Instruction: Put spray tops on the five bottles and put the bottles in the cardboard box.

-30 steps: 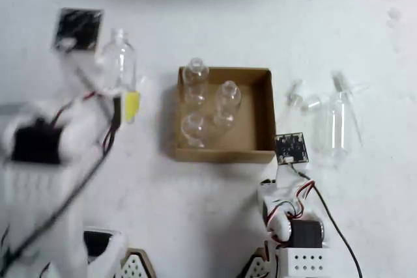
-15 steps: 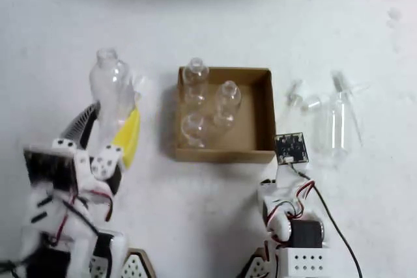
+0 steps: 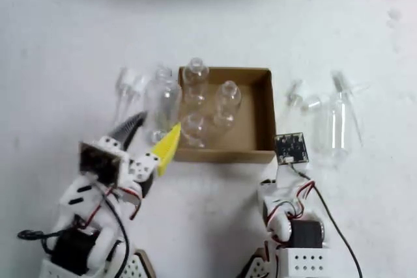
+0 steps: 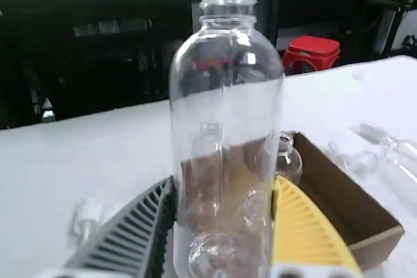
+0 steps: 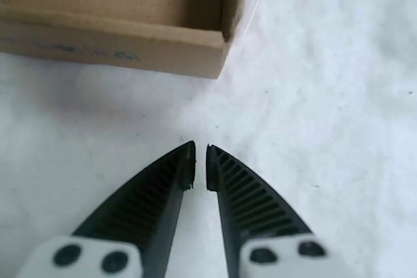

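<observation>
A spray top (image 3: pixel 127 83) lies on the surface (image 3: pixel 65 43) left of the cardboard box (image 3: pixel 225 69). The left gripper (image 3: pixel 151 131) has carried its topless bottle (image 3: pixel 163 99) from well left of the box to just beside its left wall, fingers clamped around the bottle's lower body. Three bottles (image 3: pixel 227 96) sit inside the box. Off the box's near right corner, the right gripper (image 5: pixel 201 161) has its fingers almost together, holding nothing.

The left arm (image 3: pixel 91 213) is white plastic with black motors, red and black cables and a dark square board (image 3: pixel 98 156). The left gripper (image 4: pixel 221 183) has one grey ribbed finger (image 4: pixel 130 242) and one yellow. The right arm (image 3: pixel 290 219) is white with a black motor (image 3: pixel 306 232), red, white and black wires and a perforated base (image 3: pixel 306 263). The right gripper (image 5: pixel 201 154) has two black ribbed fingers (image 5: pixel 150 193), pointed, on white mounts with dark screw holes.
</observation>
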Controlling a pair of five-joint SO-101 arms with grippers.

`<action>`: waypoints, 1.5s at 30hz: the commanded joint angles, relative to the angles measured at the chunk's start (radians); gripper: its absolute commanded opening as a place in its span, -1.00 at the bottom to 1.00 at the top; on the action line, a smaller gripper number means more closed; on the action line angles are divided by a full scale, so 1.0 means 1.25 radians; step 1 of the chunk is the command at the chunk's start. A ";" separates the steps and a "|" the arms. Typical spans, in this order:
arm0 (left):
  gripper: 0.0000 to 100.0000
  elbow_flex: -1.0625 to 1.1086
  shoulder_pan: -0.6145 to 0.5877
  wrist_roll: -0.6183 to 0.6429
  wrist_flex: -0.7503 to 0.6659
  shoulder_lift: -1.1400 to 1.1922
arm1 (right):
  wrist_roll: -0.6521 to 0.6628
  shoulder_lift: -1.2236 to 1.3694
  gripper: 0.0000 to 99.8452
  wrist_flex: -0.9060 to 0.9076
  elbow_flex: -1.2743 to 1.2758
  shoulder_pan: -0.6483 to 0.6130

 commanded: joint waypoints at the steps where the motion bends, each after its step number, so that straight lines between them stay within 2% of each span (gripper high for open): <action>1: -0.84 -0.005 0.008 -0.009 0.007 -0.009 | 0.004 -0.001 -0.97 0.004 0.007 -0.006; 7: -0.84 -0.103 0.010 -0.005 0.133 -0.009 | 0.005 -0.001 -0.97 0.004 0.007 -0.006; 13: -0.84 -0.110 0.024 -0.004 0.149 -0.009 | 0.006 -0.001 -0.97 0.004 0.007 -0.006; 16: -0.84 -0.117 0.078 -0.004 0.174 -0.010 | 0.006 -0.001 -0.97 0.004 0.007 -0.006; 21: -0.84 -0.199 0.195 -0.010 0.298 -0.010 | 0.005 -0.001 -0.97 0.004 0.007 -0.004; 27: -0.84 -0.187 0.246 -0.011 0.328 -0.010 | 0.002 -0.001 -0.97 0.004 0.007 -0.006; 31: -0.83 -0.180 0.334 -0.011 0.361 -0.010 | 0.002 -0.001 -0.97 -0.001 0.007 -0.006; 33: -0.83 -0.155 0.376 -0.011 0.358 -0.010 | 0.005 -0.002 -0.97 -0.023 0.007 -0.006; 36: -0.83 -0.117 0.423 -0.011 0.355 -0.010 | 0.006 -0.002 -0.97 -0.137 0.007 0.002; 39: -0.84 -0.096 0.436 -0.012 0.323 -0.010 | 0.004 -0.002 -0.97 -0.222 0.007 0.001; 43: -0.85 -0.032 0.436 -0.007 0.237 -0.009 | 0.006 -0.002 -0.97 -0.283 0.007 -0.006; 45: -0.95 0.007 0.436 -0.009 0.179 -0.009 | 0.010 -0.002 -0.97 -0.321 0.007 -0.004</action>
